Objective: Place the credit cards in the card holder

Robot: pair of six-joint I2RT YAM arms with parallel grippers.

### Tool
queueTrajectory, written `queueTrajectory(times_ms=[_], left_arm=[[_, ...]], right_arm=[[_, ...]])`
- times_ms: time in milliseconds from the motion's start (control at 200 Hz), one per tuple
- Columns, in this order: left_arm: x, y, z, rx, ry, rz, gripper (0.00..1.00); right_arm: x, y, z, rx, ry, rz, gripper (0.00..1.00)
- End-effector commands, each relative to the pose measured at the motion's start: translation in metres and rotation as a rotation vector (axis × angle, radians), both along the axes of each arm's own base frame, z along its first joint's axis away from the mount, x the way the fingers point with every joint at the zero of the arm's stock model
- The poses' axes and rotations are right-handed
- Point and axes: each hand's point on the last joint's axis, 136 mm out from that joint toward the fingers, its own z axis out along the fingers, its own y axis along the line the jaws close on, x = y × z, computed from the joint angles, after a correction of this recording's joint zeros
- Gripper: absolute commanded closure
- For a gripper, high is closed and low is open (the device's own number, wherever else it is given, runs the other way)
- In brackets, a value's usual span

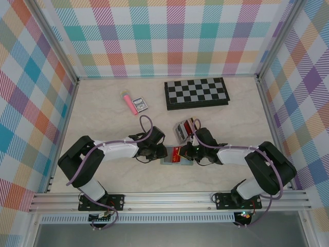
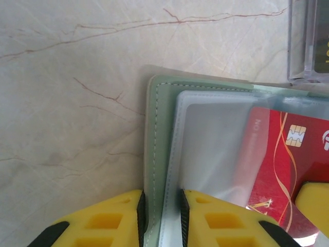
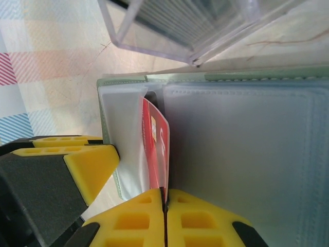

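Tabletop (image 2: 77, 103): left claw (image 2: 162, 199) clamps card holder (image 2: 159, 128), right claw (image 3: 165, 198) red card (image 3: 157, 144).

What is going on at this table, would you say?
Two robot arms are loading a wallet. The left pincer clamps the edge of the open green wallet, which lies on the table. The right pincer is shut on a red card, which sits partway inside a clear pocket of the wallet. A rack of cards stands just behind them.
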Motion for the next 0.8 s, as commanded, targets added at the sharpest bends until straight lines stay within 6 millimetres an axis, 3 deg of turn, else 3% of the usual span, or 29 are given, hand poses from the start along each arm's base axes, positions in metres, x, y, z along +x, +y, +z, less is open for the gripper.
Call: queueTrajectory(times_ms=[0, 440, 680, 795], left_arm=[[-0.018, 0.010, -0.020, 0.061, 0.054, -0.022, 0.76], [-0.017, 0.004, -0.021, 0.046, 0.057, -0.033, 0.77], [-0.017, 0.004, -0.021, 0.053, 0.056, -0.032, 0.76], [-0.017, 0.004, -0.021, 0.051, 0.056, -0.033, 0.77]], right_arm=[[-0.013, -0.023, -0.020, -0.121, 0.052, -0.009, 0.92], [-0.011, 0.010, -0.024, -0.062, 0.060, 0.057, 0.90], [-0.009, 0.005, -0.025, -0.116, 0.066, 0.041, 0.79], [-0.011, -0.009, -0.024, -0.180, 0.058, 0.013, 0.75]])
